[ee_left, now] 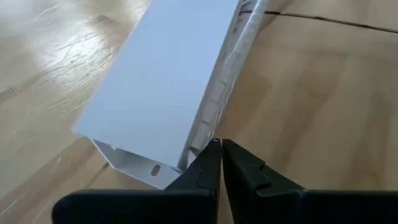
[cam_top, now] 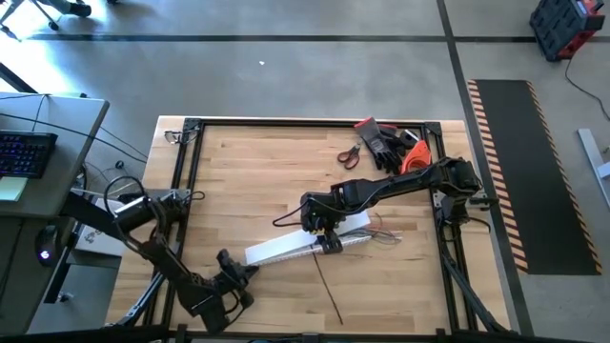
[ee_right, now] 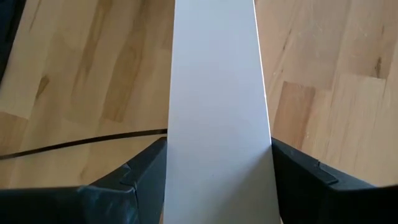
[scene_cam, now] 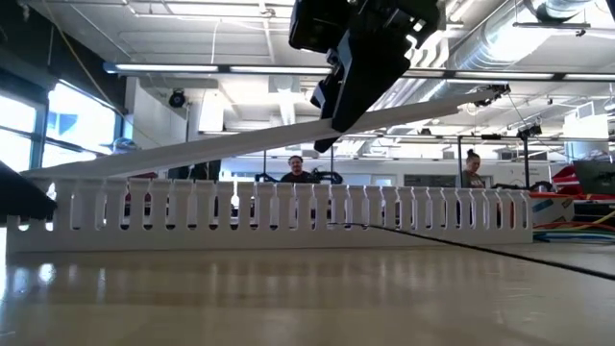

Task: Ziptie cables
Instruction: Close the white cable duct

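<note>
A long white comb-toothed duct (cam_top: 286, 250) lies slantwise on the table and spans the low view (scene_cam: 288, 216). Its flat white lid (scene_cam: 192, 149) is raised at one end and slopes down to the duct's other end. My right gripper (cam_top: 319, 224) hangs over the duct's middle, shut on the lid. My left gripper (ee_left: 221, 149) is shut, with its tips right beside the duct's near-left end (ee_left: 186, 155). Thin coloured cables (cam_top: 386, 234) splay out of the duct's right end. A thin black strip (cam_top: 329, 286) lies on the table nearby. My right gripper pinches the white lid (ee_right: 217, 155) across its width, one finger (ee_right: 146, 168) on each long edge, coming from above. The lid sits tilted in the hold, its right end up in the air and its left end down on the duct. My left gripper's shut tips are at the duct's end wall; whether they touch it, I cannot tell.
Red-handled scissors (cam_top: 349, 154), black gloves (cam_top: 386, 143) and an orange tool (cam_top: 415, 157) lie near the far right corner. A black frame (cam_top: 186, 171) runs round the table. People (scene_cam: 298, 171) are in the room behind. Bare wood lies to the far left.
</note>
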Robot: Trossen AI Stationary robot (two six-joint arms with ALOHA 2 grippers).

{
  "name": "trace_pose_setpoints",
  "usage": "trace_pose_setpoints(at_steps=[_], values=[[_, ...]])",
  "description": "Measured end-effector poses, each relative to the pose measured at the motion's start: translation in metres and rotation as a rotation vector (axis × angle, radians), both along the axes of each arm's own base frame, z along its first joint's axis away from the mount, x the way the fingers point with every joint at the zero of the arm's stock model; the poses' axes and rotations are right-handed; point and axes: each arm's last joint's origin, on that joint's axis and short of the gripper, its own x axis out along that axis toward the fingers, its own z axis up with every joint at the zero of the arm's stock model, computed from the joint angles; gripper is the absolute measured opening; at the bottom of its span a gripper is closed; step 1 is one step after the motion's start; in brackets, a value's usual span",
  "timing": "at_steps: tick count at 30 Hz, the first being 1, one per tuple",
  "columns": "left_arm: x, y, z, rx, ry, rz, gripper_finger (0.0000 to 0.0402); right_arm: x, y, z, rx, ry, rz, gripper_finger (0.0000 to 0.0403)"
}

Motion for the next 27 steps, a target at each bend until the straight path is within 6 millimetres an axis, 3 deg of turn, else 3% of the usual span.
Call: trace_pose_setpoints(at_steps=[13,20,24,27], values=[[0.004,0.009,-0.009,0.022,0.031,0.055,0.0000,0.002,-0.002,0.001,0.022,0.002,-0.076,0.0212],[0.004,0.009,-0.010,0.023,0.125,0.037,0.0000,0.007,-0.002,0.016,0.003,-0.033,-0.090,0.0212],[-0.008,-0.001,0.005,-0.036,0.282,-0.017,0.0000,0.009,-0.002,0.022,0.005,-0.045,-0.090,0.0212],[-0.026,-0.010,0.028,-0.082,0.352,-0.046,0.0000,0.008,-0.002,0.023,0.000,-0.039,-0.093,0.0212]])
